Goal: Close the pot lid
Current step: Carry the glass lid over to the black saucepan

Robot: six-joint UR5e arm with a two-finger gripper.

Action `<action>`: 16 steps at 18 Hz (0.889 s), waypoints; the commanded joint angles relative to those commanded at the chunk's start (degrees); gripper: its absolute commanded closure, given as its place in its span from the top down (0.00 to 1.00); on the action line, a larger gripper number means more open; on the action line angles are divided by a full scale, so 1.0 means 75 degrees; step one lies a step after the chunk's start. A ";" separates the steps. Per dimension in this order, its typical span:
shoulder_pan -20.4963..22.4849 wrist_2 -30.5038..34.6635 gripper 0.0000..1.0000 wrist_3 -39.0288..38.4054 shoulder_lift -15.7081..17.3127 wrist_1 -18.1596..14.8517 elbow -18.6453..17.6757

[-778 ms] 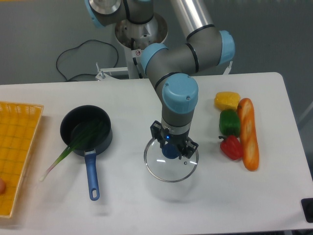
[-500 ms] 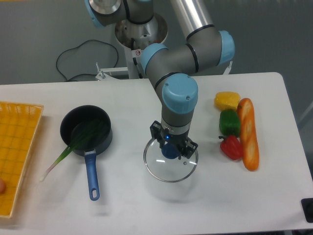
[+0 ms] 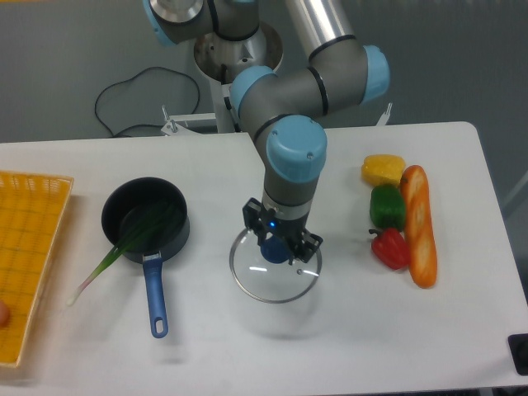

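Observation:
The pot (image 3: 145, 219) is a dark saucepan at the left of the table, with a blue handle (image 3: 155, 293) pointing toward the front edge. A green onion (image 3: 124, 242) lies across it, sticking out over its front-left rim. The lid (image 3: 275, 267) is a clear glass disc with a metal rim, right of the pot. My gripper (image 3: 275, 245) is shut on the lid's blue knob and holds the lid a little above the table; its shadow shows below.
A yellow pepper (image 3: 383, 170), a green pepper (image 3: 386, 206), a red pepper (image 3: 391, 249) and a long orange bread loaf (image 3: 419, 235) lie at the right. A yellow mesh tray (image 3: 26, 247) stands at the left edge. A black cable (image 3: 124, 103) lies behind the table.
My gripper has moved left and slightly up with the lid in it, toward the pot. The pot and the vegetables have not moved.

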 joint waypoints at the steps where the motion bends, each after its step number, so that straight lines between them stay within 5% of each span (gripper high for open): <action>1: -0.0082 0.0000 0.38 -0.0035 0.0059 0.0012 -0.0059; 7: -0.0586 0.0000 0.38 -0.0620 0.0774 0.0070 -0.0773; 16: -0.1616 0.0070 0.38 -0.1920 0.1677 0.0750 -0.1489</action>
